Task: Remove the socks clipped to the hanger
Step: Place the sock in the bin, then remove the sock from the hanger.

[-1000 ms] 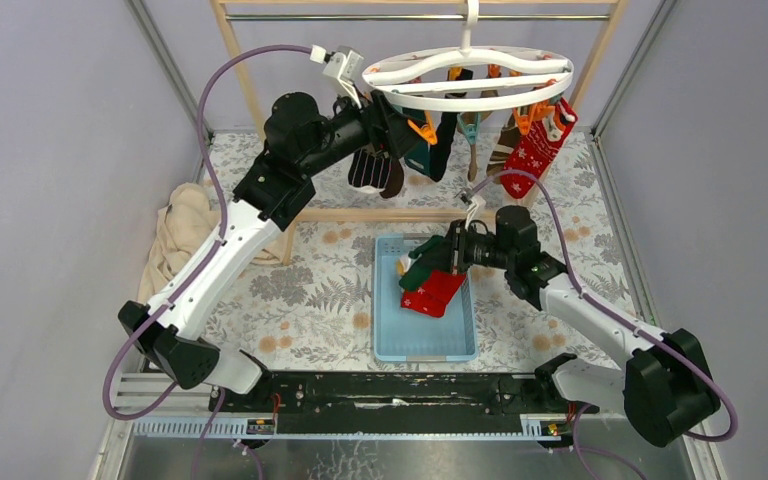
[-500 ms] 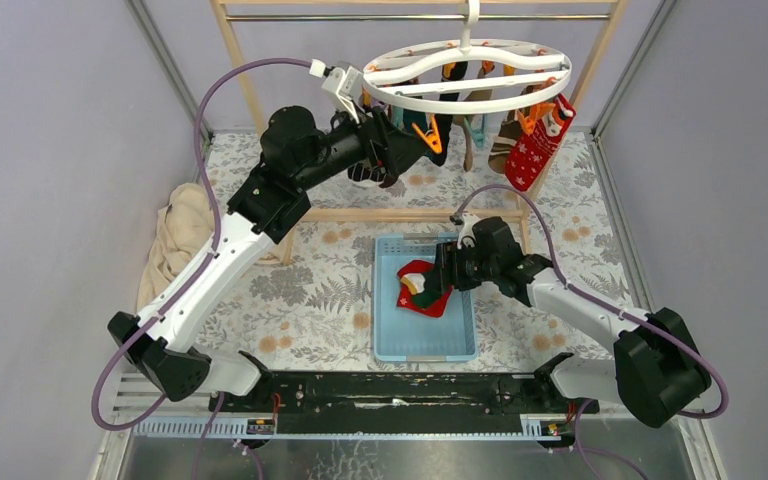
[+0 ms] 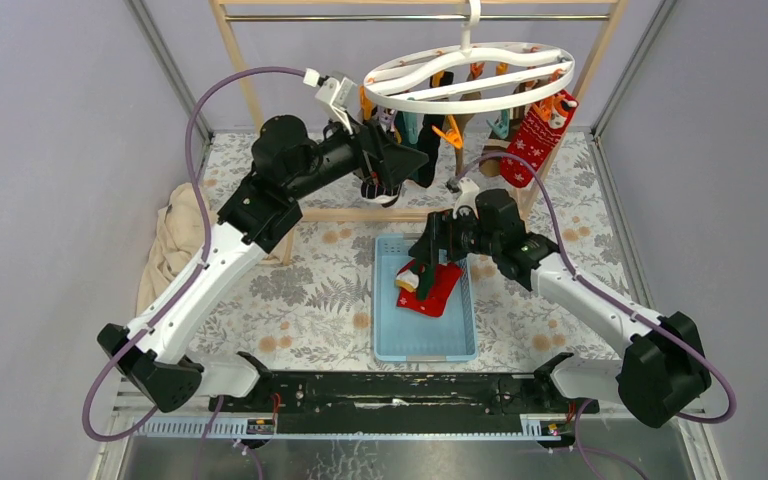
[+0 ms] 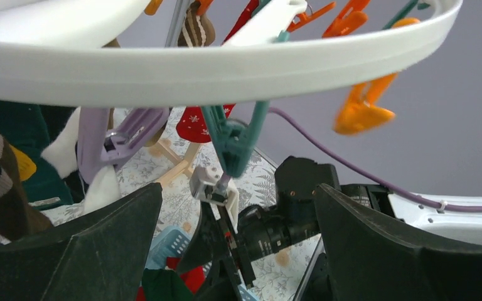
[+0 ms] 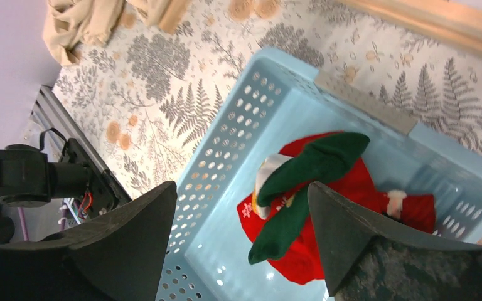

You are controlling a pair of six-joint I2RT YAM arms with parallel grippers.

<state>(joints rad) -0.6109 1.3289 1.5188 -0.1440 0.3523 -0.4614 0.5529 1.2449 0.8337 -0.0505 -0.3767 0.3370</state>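
Up at the back, under the wooden rack (image 3: 235, 60): the hanger (image 3: 468, 75), hooked on the rail, slightly tilted. Clipped below its white ring, several socks: a red patterned sock (image 3: 535, 150) at the right, printed with white snowflakes and showing no writing large enough to read; a dark teal sock (image 3: 425, 150) near the middle; a striped sock (image 3: 372, 188) lowest on the left, partly hidden behind the arm.

Left gripper (image 3: 405, 160): raised just under the ring's left side, fingers spread wide, gripping nothing. Seen from the left wrist, between the two fingertips and beyond them: a teal clip (image 4: 235, 135) dangling from the ring, with a lilac clip (image 4: 110, 138) to its left and an orange clip (image 4: 361, 113) to its right, none touched.

Right gripper (image 3: 430, 262): low over the blue basket (image 3: 380, 320), fingers wide apart, pinching nothing. Inside the basket, below those fingers and clear of them: a red sock (image 5: 351, 188) lying flat, a dark green sock (image 5: 317, 160) draped across it. On the basket's far rim, a grey strip (image 5: 364, 103), possibly a label, too blurred to read.

At the table's left edge, well apart from the basket: a crumpled beige cloth (image 3: 175, 235) on the fern-print table cover (image 3: 300, 290).
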